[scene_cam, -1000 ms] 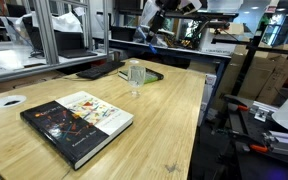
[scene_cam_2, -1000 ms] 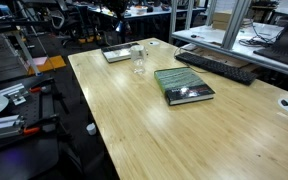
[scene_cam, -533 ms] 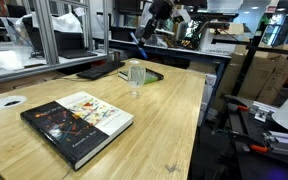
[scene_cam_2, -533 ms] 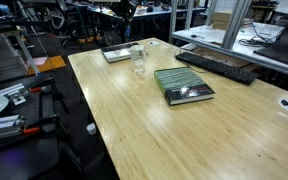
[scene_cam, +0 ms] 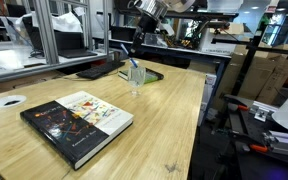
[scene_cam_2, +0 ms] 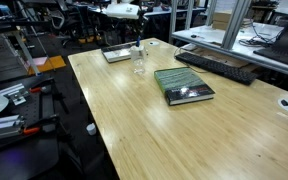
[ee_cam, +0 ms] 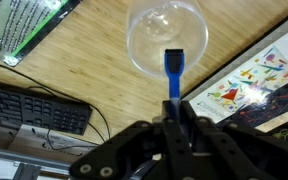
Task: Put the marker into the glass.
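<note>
The hand, clenched on the marker, has moved above the glass near the far edge of the table, so lowering seems next.

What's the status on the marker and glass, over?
Gripper shut on marker. Marker points down at glass mouth, not yet released. Nothing between them; book lies apart.

Blue marker, held at a slant, tip pointing down over the open mouth of the clear, upright glass.
</note>
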